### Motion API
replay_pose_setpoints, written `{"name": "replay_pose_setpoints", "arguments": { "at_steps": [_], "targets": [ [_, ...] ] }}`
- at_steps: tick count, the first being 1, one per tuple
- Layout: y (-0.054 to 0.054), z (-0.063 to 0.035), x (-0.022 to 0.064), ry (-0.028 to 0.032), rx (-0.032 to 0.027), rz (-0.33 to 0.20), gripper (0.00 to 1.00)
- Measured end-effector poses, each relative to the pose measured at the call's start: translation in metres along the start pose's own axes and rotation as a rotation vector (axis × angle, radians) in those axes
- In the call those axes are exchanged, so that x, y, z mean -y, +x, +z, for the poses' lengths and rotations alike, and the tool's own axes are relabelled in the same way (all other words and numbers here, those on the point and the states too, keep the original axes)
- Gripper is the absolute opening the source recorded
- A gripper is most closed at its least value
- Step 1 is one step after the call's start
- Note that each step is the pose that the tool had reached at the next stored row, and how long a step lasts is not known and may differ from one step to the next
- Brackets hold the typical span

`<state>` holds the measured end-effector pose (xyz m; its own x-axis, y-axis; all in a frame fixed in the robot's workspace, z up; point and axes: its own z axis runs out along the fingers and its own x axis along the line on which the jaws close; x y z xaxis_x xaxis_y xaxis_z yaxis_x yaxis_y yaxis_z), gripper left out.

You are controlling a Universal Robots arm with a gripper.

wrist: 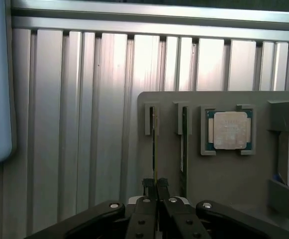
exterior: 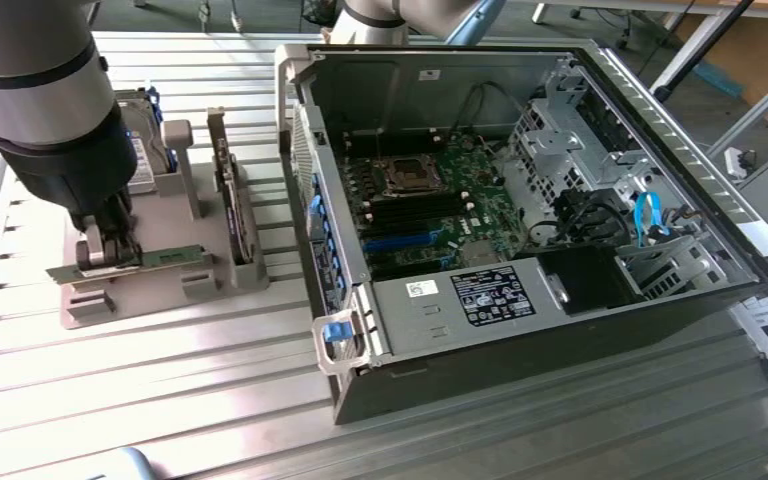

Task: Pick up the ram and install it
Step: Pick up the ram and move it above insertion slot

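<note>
Wrist view: the jaws are pinched narrow on the near end of the ram [wrist: 154, 144]. It stands on edge, lifted out of its slot of the grey holder [wrist: 234, 179], long axis running straight ahead from the jaws.

workshop lab: slotted aluminium table [exterior: 157, 390], opened pc case [exterior: 418, 305], parts fixture [exterior: 97, 305]

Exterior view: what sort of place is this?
Likely a robotics lab's PC-assembly bench: an open computer case on a slotted aluminium table, a robot arm holding the ram, and a parts fixture.
</note>
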<state>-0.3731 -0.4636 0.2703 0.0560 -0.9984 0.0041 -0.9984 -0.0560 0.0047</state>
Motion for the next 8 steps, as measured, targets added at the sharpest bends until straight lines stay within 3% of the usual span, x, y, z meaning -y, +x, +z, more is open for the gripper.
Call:
{"name": "replay_pose_setpoints", "arguments": {
  "at_steps": [8],
  "targets": [
    [0.000, -0.0179, -0.0001, 0.0000, 0.0001, 0.000, 0.12]
  ]
}}
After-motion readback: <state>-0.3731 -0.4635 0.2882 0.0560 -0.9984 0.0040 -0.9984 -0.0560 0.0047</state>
